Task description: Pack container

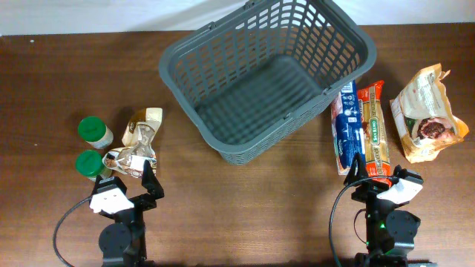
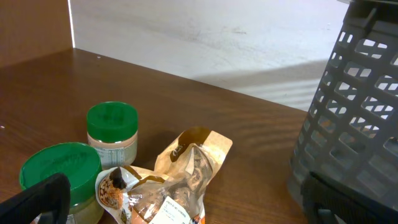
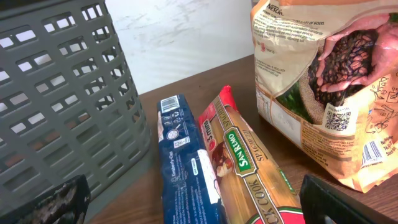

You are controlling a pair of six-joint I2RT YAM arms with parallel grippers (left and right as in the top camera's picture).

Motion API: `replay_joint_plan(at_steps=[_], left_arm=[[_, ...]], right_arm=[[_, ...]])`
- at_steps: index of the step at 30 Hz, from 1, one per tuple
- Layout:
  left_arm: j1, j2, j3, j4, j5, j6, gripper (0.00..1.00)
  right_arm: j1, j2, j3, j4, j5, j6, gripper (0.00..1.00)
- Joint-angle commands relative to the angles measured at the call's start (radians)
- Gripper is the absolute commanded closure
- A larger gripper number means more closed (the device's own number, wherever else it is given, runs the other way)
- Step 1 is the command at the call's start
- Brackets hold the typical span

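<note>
In front of me a dark brown wood-grain table (image 1: pixel 245 211), soft even light on it, beyond its far edge a pale white scuffed surface (image 2: pixel 217 43), faint shadow bands there

In the right wrist view, the red-edged pasta packet (image 3: pixel 249 174) carries a green oval reading "SAN REMO". "SPAGHETTI" runs beside the oval toward 1 o'clock, and the letters "K COOK" sit at the packet's 6 o'clock end. The brown bag (image 3: pixel 323 93), at 2 o'clock from it, shows a brand word beginning "NESC" at its top corner and a QR code lower down; its small print is too fine to read. The blue packet (image 3: pixel 183 162), at 9 o'clock from the pasta, bears a barcode and unreadable print.
</note>
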Motion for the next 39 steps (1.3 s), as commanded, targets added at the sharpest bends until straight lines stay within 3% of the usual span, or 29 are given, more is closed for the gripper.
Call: replay_joint_plan(at_steps=[1, 35, 39], left_arm=[[-0.005, -0.009, -0.011, 0.003, -0.005, 0.005, 0.01], [-0.005, -0.008, -0.011, 0.003, -0.005, 0.005, 0.01], [-0.005, -0.008, -0.009, 0.003, 0.075, 0.005, 0.01]], right_arm=[[-0.003, -0.003, -0.005, -0.008, 0.002, 0.008, 0.01], [-0.003, -0.003, -0.005, -0.006, 0.036, -0.003, 0.01], [-0.003, -0.003, 0.005, 0.032, -0.077, 0.059, 0.02]])
